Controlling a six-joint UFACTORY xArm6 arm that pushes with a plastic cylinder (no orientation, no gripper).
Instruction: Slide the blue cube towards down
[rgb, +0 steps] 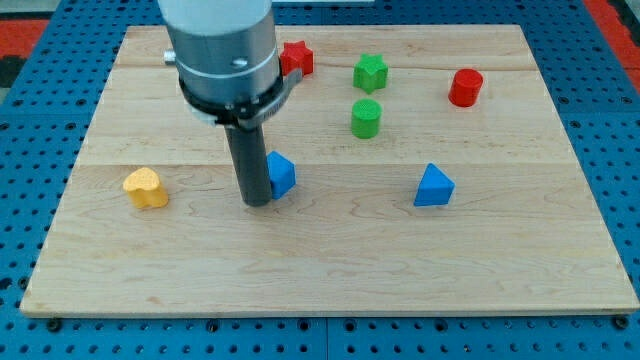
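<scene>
Pale wooden bench on a blue perforated surface, seen from above and a little from the front. No hand with parts to stand apart or together here, only a straight dark rod under a wide grey arm body, so nothing clamped on anything. Rod coming down from the view's top left part, with my tip on the wood a little to the left of the bench's middle. Blue cube directly at the view's right of the rod, pressed against it or just beside it; hard to tell which, because of the rod covering the cube's left edge. Very end of my tip slightly lower in the view than the cube. Second blue block, a triangular one, well apart towards the view's right, at about the same height as the cube. Yellow heart-like block near the bench's left side, also in this same row. Higher up, green cylinder above and to the right of the cube, and a green star-like block just above that cylinder. Red star near the top edge, partly hidden behind the arm body. Red cylinder in the top right part, apart from all the others.
</scene>
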